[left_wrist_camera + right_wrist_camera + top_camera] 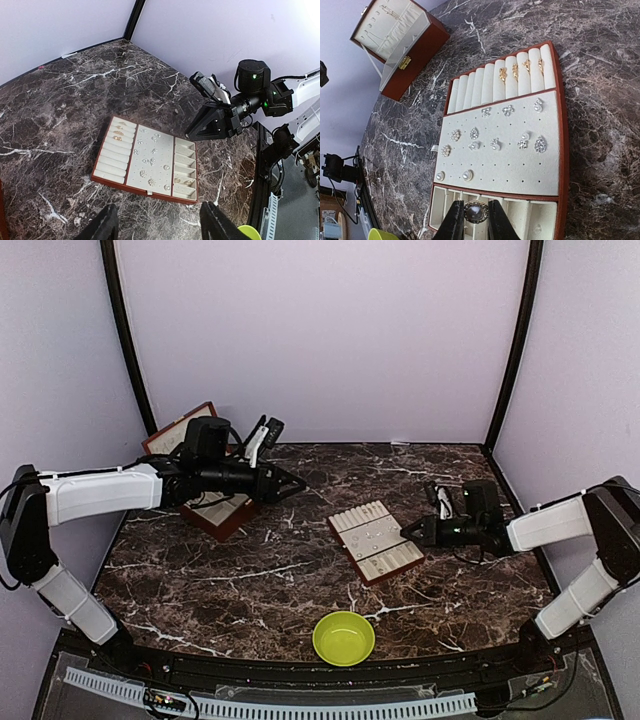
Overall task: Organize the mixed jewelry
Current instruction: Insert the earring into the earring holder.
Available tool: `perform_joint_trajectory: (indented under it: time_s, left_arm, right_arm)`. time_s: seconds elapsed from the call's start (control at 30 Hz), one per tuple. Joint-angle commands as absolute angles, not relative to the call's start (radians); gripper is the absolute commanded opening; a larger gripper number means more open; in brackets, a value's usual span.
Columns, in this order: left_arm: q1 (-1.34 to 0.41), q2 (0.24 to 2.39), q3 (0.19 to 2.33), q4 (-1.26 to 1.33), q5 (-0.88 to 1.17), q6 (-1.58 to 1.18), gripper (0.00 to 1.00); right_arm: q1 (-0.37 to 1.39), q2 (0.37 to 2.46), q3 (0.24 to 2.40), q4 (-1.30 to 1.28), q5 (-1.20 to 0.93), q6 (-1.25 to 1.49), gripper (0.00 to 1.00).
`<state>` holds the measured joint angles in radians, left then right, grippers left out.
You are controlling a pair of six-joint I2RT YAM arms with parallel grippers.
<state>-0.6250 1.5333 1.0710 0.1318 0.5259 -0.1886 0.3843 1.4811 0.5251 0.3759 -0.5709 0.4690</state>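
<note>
One round silvery stone-set piece (476, 212) is pinched in the right gripper (475, 206), fingers drawn narrow around it, just over the near compartment row of the flat brown-edged tray with cream padding (520, 172). Small silvery studs (495, 144) dot the perforated middle panel — gold pieces (515, 72) sit in the rolled rows. Left gripper (157, 227) hangs spread wide, holding nothing, beside the open red-brown hinged box (405, 42) on the dark marble table (600, 65).
</note>
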Motion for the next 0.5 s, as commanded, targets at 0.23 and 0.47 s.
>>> perform_joint_trajectory:
  time_s: [0.23,0.47]
  left_arm:
    - [-0.624,1.53,1.073,0.119,0.531,-0.197,0.58]
    - [-0.624,1.537,1.075,0.115,0.532,-0.195,0.58]
  right_arm:
    - [0.431,1.55,0.597,0.318,-0.499,0.416,0.15]
    - [0.469,1.589,0.652,0.247,-0.43,0.38,0.15]
